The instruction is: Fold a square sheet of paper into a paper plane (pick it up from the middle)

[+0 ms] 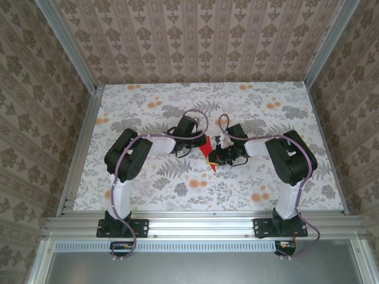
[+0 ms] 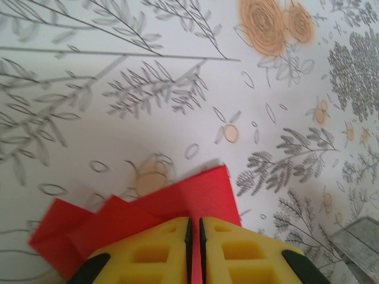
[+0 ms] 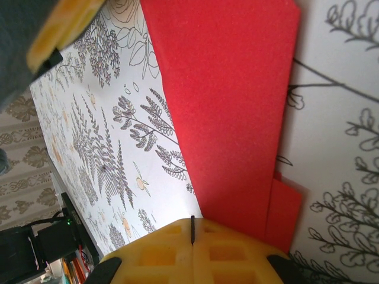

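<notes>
One folded red paper (image 1: 208, 151), mid-worktop (image 1: 254, 100), between two claws! Left claw (image 2: 194, 222) is slightly open over it, layers fanning out ahead; right claw (image 3: 192, 220) pressed together, tips at the paper's edge. Floral print all around.

Lab robot cell: aluminium frame (image 1: 201, 223), wallpapered walls (image 1: 201, 35), floral table (image 1: 148, 184).

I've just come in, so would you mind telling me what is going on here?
Two robot arms are working a partly folded red paper at the middle of the flowered table. The left tool is slightly open at one edge, with folded layers fanning out beside it. The right tool is shut at another edge and seems to pinch it. It is not yet a plane.
</notes>
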Tool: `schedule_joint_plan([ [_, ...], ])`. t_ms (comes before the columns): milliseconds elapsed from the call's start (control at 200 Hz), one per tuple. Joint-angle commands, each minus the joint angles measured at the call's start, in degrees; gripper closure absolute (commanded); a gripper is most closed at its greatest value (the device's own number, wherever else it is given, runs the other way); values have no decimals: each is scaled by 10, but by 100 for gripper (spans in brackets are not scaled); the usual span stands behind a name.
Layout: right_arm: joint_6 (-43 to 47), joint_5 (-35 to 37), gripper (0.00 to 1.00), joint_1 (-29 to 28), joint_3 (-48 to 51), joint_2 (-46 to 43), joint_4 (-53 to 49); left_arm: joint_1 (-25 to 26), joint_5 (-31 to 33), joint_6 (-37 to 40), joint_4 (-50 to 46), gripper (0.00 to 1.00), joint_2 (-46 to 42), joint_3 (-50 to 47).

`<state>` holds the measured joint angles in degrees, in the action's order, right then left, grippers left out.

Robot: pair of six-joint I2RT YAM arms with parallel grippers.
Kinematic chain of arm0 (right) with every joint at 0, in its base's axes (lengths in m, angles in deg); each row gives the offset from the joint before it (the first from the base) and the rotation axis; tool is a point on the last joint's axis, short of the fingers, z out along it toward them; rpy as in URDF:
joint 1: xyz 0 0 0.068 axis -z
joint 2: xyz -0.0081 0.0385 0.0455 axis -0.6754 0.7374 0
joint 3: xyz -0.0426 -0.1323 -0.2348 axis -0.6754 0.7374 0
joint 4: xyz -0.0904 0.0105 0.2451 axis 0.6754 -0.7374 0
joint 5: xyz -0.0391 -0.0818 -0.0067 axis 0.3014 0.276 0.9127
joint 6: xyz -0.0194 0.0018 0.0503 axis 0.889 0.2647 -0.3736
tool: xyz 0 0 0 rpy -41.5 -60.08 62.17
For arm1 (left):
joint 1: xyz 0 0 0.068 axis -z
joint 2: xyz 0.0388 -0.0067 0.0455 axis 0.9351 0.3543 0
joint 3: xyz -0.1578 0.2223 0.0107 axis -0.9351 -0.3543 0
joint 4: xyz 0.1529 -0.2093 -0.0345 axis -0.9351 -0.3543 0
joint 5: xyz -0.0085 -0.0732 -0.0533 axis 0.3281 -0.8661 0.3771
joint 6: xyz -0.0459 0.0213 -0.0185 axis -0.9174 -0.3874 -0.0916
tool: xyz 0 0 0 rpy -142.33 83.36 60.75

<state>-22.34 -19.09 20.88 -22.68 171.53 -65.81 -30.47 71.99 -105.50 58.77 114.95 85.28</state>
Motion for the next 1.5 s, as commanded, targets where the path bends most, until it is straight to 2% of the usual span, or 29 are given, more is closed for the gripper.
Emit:
schedule_joint_plan([
  [0,13,101,95,-8,52,70,-109,-28,37,15,-25,84,15,-2],
  [330,13,97,95,-8,60,65,-107,-59,41,25,-42,85,35,22],
  [545,6,78,94,-8,52,37,-93,-74,38,42,-57,84,4,26],
  [705,-8,53,88,-9,16,-35,-83,-76,42,63,-101,79,-48,42],
  [845,-27,57,73,-7,-12,-120,-74,-72,61,63,-156,68,-89,40],
  [1035,-29,118,51,19,1,-215,-68,-34,138,51,-272,48,-130,46],
  [1150,-15,201,43,46,23,-259,-83,2,171,31,-325,37,-136,56],
  [1285,-20,266,42,80,57,-301,-82,56,198,0,-377,27,-121,88],
  [1495,-45,285,40,125,106,-329,-59,135,275,-46,-494,24,-57,195],
])
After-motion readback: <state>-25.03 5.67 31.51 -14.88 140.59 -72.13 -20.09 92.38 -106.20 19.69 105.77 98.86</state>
